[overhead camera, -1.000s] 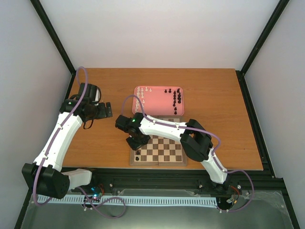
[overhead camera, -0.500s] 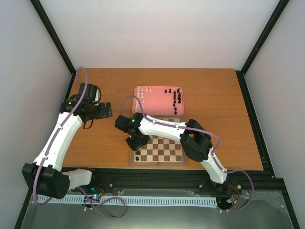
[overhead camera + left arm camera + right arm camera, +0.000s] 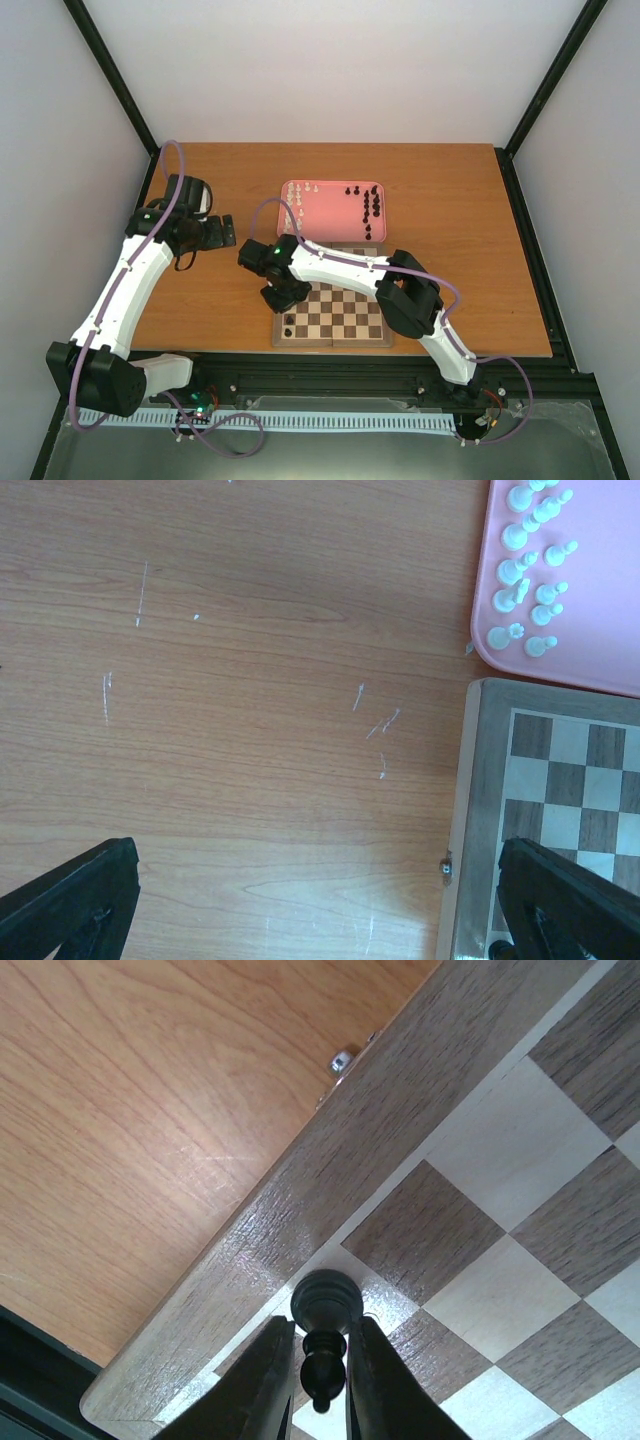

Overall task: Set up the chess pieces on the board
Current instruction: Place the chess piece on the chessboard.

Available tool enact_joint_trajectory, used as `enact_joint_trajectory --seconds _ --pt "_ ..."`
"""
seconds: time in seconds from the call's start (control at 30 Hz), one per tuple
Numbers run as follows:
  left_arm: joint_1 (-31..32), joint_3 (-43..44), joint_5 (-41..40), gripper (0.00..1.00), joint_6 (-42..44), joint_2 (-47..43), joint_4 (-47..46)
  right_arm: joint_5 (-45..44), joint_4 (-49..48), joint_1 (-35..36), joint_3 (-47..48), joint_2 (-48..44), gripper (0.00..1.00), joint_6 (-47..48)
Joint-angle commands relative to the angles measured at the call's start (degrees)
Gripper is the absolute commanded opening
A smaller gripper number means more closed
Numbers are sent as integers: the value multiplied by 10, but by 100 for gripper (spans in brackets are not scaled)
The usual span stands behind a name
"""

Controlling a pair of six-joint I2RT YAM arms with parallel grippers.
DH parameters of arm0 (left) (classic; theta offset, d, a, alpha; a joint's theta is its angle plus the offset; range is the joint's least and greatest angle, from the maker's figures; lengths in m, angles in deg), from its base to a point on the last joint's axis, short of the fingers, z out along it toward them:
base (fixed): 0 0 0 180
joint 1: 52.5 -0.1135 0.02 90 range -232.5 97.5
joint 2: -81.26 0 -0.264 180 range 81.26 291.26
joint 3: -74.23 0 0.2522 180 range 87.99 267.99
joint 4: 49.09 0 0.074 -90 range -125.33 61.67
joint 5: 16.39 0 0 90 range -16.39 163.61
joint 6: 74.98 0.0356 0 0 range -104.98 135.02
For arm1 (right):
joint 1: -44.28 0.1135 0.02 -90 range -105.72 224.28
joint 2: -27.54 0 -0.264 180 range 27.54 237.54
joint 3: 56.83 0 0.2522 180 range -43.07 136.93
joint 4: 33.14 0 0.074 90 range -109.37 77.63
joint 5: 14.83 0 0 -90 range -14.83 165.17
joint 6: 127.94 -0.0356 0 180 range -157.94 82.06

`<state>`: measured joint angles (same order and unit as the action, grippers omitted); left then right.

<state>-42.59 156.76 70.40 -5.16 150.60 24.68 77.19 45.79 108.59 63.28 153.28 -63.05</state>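
The right gripper [image 3: 322,1365] has let go of a black pawn [image 3: 326,1305] on a light square just inside the board's [image 3: 250,1250] left border. The pawn seems to be standing upright, long axis vertical, wide end toward the board. If the fingers part unevenly, a pad is likely dragging it over or onto the border. The left gripper [image 3: 318,880] is hanging wide open off the board's left side

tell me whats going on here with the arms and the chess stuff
The right gripper has let go of a black piece standing upright on a square by the board edge, near a corner. The left gripper hangs open above the table, holding nothing. The white pieces and other black pieces sit in the pink tray.
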Motion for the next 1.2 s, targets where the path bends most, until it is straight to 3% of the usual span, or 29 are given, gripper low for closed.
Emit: enact_joint_trajectory --seconds 0.0,0.83,0.97,1.17 --pt "-2 0 8 100 10 -9 -8 -10 14 7 14 4 17 -3" --pt "-2 -9 1 100 9 -13 -9 -10 3 7 -26 -21 17 -7" --pt "-2 -8 1 100 10 -12 -9 -5 -6 8 -30 -28 25 -2" --pt "-2 -6 0 100 11 -11 -8 -8 -8 7 -21 -30 30 2"
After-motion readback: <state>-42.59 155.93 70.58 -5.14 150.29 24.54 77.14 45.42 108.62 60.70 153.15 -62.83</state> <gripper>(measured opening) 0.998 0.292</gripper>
